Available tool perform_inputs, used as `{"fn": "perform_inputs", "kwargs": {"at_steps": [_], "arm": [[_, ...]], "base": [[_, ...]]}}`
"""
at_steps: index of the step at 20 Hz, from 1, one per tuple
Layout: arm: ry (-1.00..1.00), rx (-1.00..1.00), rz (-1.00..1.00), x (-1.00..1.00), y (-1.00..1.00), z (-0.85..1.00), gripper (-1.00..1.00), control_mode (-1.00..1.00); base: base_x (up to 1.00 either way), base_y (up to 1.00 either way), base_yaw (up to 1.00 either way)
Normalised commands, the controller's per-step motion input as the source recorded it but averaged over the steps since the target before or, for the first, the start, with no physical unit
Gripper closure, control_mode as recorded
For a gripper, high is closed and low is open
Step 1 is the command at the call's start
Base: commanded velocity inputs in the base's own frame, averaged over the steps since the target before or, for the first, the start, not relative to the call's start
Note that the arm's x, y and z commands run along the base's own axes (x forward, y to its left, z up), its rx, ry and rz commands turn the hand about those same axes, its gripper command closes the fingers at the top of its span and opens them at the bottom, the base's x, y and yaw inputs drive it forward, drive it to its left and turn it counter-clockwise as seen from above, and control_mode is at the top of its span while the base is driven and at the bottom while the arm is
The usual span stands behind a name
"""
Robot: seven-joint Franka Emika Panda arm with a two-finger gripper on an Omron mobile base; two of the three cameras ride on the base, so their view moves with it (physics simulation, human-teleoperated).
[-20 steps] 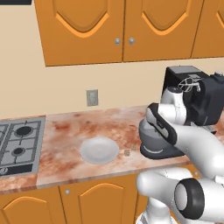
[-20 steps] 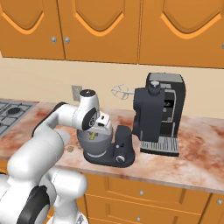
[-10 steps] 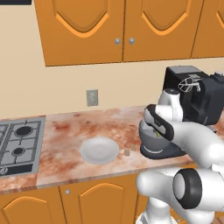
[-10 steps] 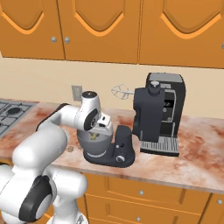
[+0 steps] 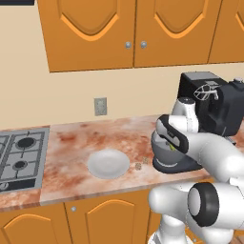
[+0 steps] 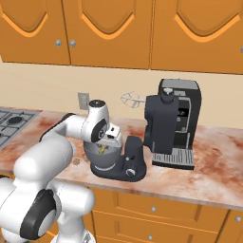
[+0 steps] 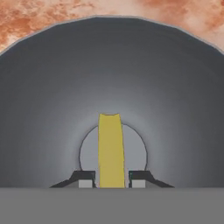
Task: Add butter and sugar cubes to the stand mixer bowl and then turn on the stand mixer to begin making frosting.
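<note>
Butter (image 7: 110, 148) stands between our two finger tips (image 7: 85, 178) in the hand view, a yellow stick reaching away from the gripper (image 7: 112, 180) toward the flat bottom of the stand mixer bowl (image 7: 48, 100); the tips sit narrowly apart, just beside its two sides, and we cannot tell whether they press it or have let go. Beyond the bowl's rim, ahead of the gripper, runs the reddish counter (image 7: 39, 15). From the left base view, we see our gripper (image 5: 170, 145) down at the bowl's (image 5: 159, 145) mouth, with a bit of yellow butter (image 5: 167, 146) under it; the coffee machine (image 5: 228, 107) rises behind and to the right of the gripper. To the gripper's left two sugar cubes (image 5: 141, 163) lie on the counter, near the mixer base, and further left the white plate (image 5: 108, 163). From the right base view, our gripper (image 6: 105, 145) hangs inside the bowl (image 6: 102, 159), the butter (image 6: 103, 150) showing as a small yellow spot beneath it; the mixer head (image 6: 161, 126) stands tilted up to the gripper's right, before the coffee machine (image 6: 182, 126).
</note>
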Motion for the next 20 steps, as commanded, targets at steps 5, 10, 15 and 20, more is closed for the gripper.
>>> {"fn": "perform_inputs", "kwargs": {"at_steps": [5,10,15,20], "arm": [[0.0,0.0,0.0,0.0,0.0,0.0,-1.0,-1.0],[-0.01,0.0,-0.03,-0.08,0.19,0.37,-1.0,-1.0],[-0.03,0.0,-0.09,-0.43,0.3,0.7,-1.0,-1.0],[-0.01,0.02,-0.16,-0.82,0.25,0.5,-1.0,-1.0]], "base": [[0.0,0.0,0.0],[0.0,0.0,0.0],[0.0,0.0,0.0],[0.0,0.0,0.0]]}}
